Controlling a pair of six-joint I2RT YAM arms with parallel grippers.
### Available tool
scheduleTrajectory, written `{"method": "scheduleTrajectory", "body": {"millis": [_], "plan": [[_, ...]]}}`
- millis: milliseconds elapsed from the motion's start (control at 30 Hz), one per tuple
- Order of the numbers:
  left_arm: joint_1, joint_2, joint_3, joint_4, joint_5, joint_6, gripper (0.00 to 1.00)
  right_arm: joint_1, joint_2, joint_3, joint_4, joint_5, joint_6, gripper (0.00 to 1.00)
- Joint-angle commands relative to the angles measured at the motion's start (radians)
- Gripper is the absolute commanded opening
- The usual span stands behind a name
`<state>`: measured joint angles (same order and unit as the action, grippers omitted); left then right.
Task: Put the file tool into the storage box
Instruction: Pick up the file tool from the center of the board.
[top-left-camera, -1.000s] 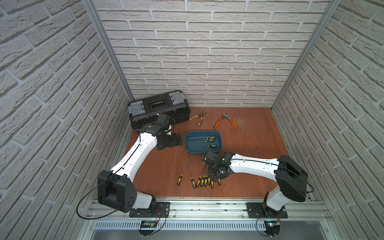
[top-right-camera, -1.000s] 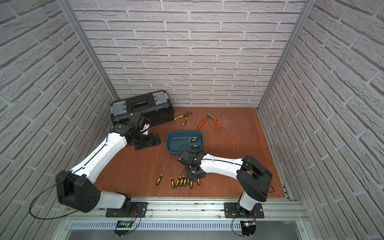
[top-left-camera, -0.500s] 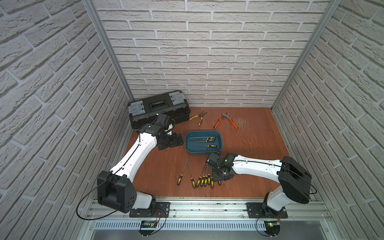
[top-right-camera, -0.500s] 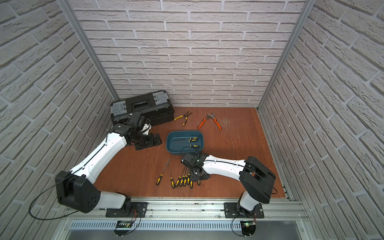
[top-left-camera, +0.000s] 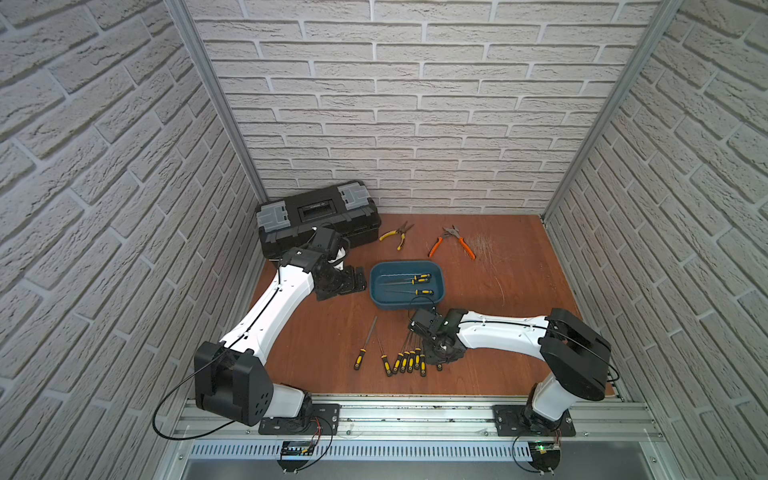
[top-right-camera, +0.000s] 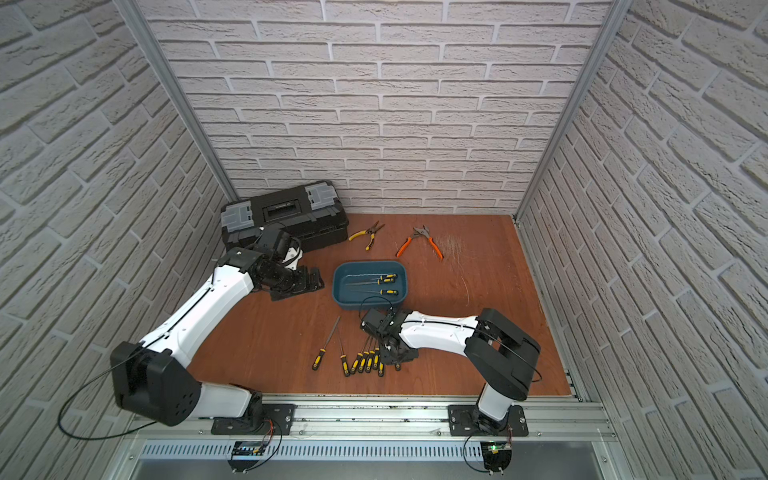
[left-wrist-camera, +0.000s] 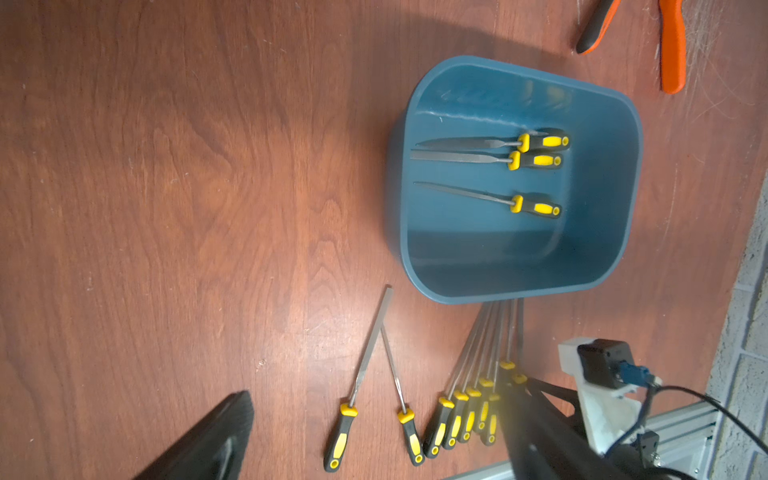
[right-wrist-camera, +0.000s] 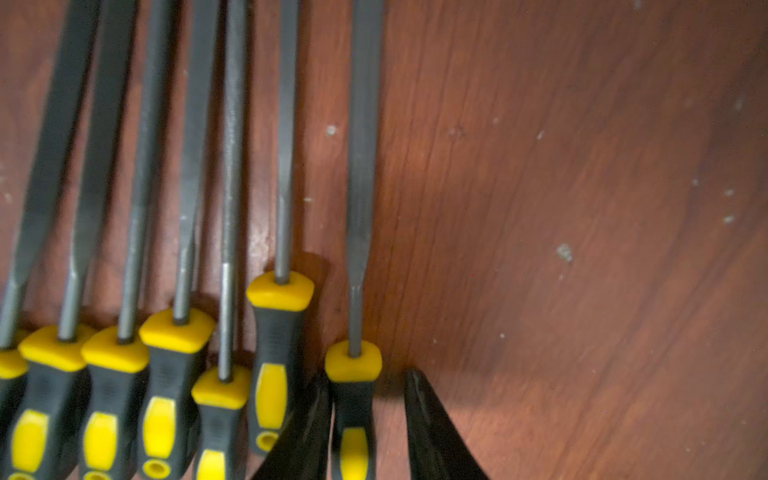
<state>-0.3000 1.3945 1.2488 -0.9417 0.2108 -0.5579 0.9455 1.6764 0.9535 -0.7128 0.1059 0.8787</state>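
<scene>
Bending low over the wooden table (top-left-camera: 519, 291) with the right gripper (right-wrist-camera: 365, 376) and straddling the black-and-yellow handle of the endmost file (right-wrist-camera: 360, 166), at the right-hand end of the fanned row of files (top-left-camera: 410, 360). Standing there with the jaws apart: bringing one finger (right-wrist-camera: 307, 436) right up against the handle, leaving a sliver of bare wood between the handle and the second finger (right-wrist-camera: 432, 440), so not clamping anything. Finding that file lying flat on the table, outside the storage box (top-left-camera: 405, 305), just in front of its near wall, with the shaft pointing toward it. Seeing, in the left wrist view, three more files (left-wrist-camera: 536, 160) lying side by side on the floor of the teal box, handles all toward the same end. Noting two further files (left-wrist-camera: 340, 432) lying left of the row, meeting in a narrow V. Holding the left gripper (top-left-camera: 355, 284) raised well above the table, to the left of the box, jaws spread wide and carrying nothing. Passing over, at the back of the table, a black toolbox (top-left-camera: 318, 218), yellow-handled pliers (top-left-camera: 397, 237) and orange-handled pliers (top-left-camera: 453, 243), all lying well apart from the right gripper.
</scene>
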Motion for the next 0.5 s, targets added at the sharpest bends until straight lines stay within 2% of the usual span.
{"method": "scheduleTrajectory", "body": {"millis": [0, 167, 467], "plan": [[-0.009, 0.006, 0.029, 0.005, 0.005, -0.009, 0.98, 0.005, 0.009, -0.025, 0.025, -0.006, -0.003, 0.3], [-0.016, 0.007, 0.072, -0.014, -0.023, -0.008, 0.98, 0.004, -0.008, -0.042, 0.022, 0.02, 0.0, 0.19], [-0.017, -0.039, 0.06, -0.018, -0.048, -0.011, 0.98, 0.004, -0.134, -0.106, -0.033, 0.091, 0.02, 0.09]]}}
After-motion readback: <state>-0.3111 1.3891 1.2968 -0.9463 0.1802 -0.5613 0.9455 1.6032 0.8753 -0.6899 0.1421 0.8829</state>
